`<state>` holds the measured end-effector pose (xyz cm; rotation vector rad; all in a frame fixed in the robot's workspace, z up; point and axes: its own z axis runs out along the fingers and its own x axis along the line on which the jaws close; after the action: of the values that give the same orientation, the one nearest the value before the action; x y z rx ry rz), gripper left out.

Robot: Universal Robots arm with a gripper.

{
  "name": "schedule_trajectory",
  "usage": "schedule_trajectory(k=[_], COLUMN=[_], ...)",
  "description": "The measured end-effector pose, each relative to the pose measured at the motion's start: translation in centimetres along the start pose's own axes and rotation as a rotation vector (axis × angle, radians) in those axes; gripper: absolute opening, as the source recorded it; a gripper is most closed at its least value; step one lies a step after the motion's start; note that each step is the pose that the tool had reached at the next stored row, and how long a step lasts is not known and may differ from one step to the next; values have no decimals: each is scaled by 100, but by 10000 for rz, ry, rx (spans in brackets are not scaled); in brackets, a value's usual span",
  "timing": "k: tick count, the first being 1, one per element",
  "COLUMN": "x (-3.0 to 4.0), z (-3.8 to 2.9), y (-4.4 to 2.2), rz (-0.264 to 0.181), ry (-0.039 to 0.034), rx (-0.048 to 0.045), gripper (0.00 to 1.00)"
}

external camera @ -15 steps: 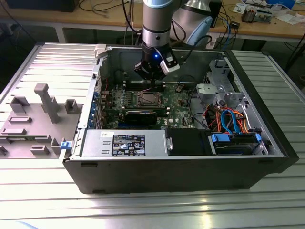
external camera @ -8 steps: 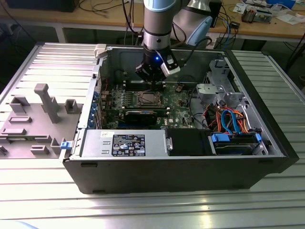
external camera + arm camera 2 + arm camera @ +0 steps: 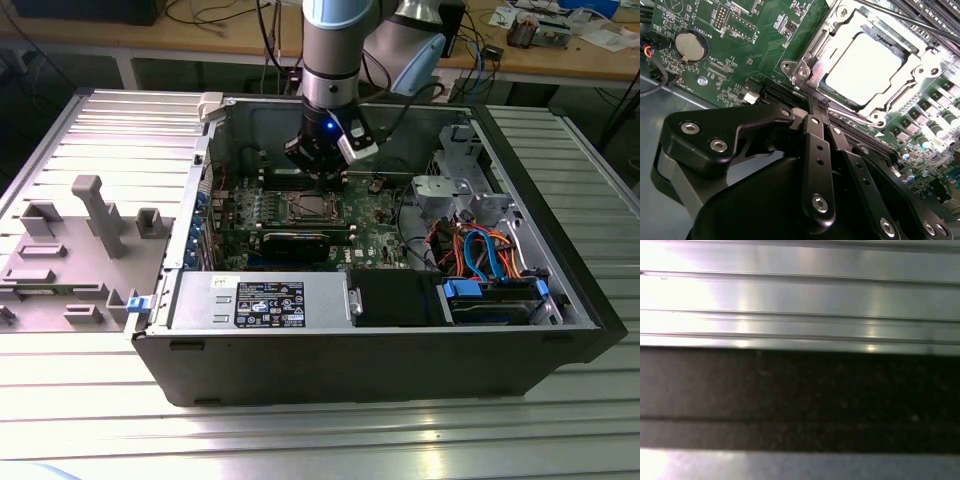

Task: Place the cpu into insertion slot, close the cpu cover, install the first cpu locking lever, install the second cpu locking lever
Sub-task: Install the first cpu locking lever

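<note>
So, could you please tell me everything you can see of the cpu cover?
The cpu cover is a thin silvery metal frame with a square window. It lies closed and flat over the socket on the green motherboard, and the cpu shows pale grey through the window. Screws sit at its corners. A thin lever runs from its near corner toward the black tool. In the exterior view it sits just below the tool.

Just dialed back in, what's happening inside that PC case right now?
The arm's hand is down in the open computer case, right beside the socket on the green motherboard. The cpu already sits in its slot with the cpu cover lying closed around it. The hand's fingers meet at a thin lever at the socket's edge.
</note>
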<state>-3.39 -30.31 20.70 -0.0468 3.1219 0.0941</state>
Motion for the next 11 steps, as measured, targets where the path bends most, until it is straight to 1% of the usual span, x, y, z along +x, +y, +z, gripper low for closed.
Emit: schedule_trajectory(k=[5,11], x=[-5,-6], z=[19,15], y=[-2,-1], rz=[22,20], ry=[39,36], rx=[2,-2], gripper=[11,11])
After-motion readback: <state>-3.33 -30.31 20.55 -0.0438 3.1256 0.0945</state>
